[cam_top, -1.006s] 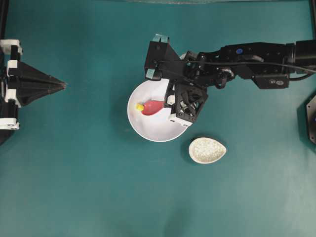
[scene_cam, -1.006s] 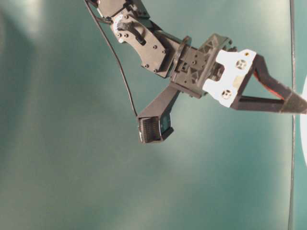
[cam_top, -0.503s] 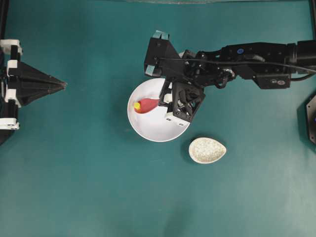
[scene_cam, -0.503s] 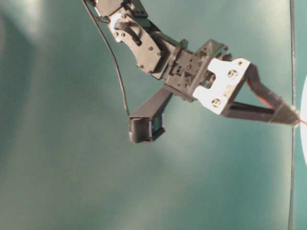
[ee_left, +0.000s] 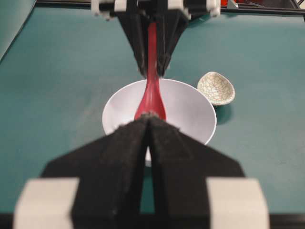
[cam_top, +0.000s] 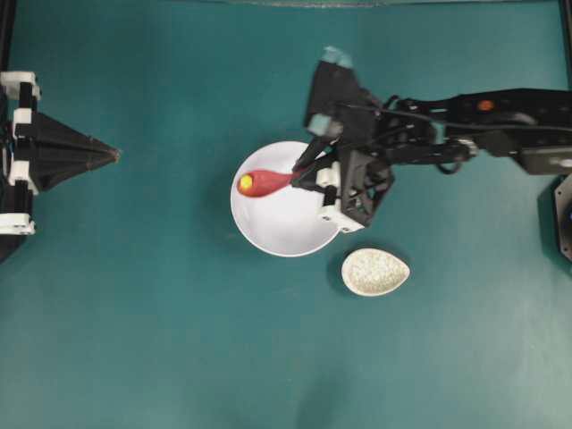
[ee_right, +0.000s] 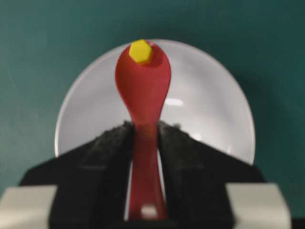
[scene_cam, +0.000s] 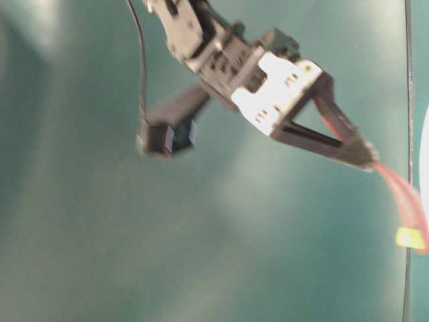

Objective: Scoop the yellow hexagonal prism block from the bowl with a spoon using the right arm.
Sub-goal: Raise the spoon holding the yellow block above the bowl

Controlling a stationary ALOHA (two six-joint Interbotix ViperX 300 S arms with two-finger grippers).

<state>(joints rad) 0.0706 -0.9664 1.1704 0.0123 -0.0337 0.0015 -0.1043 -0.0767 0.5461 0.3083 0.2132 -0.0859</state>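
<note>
Holding spoon [ee_right: 143, 109] with block [ee_right: 141, 51] aboard

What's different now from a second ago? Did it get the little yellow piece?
The right gripper lifted the spoon toward the bowl's far-left rim, and the yellow block now sits in the scoop. The left gripper and the speckled rest stayed put.

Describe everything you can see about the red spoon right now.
The spoon is glossy pinkish-red, plastic-looking, with a deep oval scoop and a straight handle. The right claw is shut on the handle, holding it out above the white bowl. The tiny yellow hexagonal block sits in the scoop near its far tip.
</note>
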